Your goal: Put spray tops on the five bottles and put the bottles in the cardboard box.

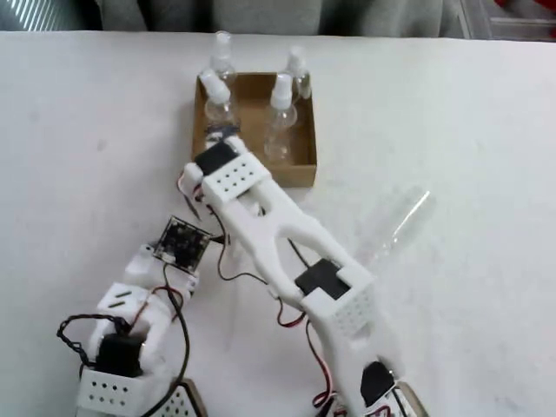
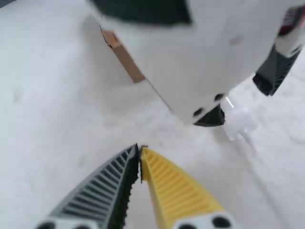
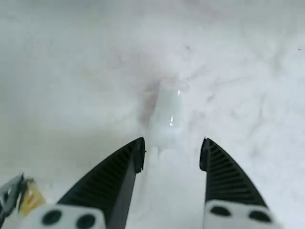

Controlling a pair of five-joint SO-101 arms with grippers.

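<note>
right gripper (image 3: 171,145): released, black fingers spread apart, nothing held
left gripper (image 2: 139,149): clenched, grey and yellow fingers tip to tip, nothing between them, low over the table (image 1: 87,130)
spray top (image 3: 167,114): small whitish piece lying on the table just ahead of the right gripper's tips, in line with the gap, not gripped; left wrist view has it under the right arm's head
cardboard box (image 1: 300,161): far middle of the table, open side up
front bottles: two upright inside the box, front-left bottle (image 1: 217,104) and front-right bottle (image 1: 280,117), both with white tops
back bottles: back-left bottle (image 1: 223,54) and back-right bottle (image 1: 299,69), upright at the box's far wall; cannot tell whether they are inside or just behind it; both have white tops
loose bottle (image 1: 393,228): clear, lying on its side on the table, right of the box's front, outside it
right arm (image 1: 287,243): stretches from the near edge to the box's front-left corner
left arm (image 1: 130,330): near-left of the table, head just beside the right arm
</note>
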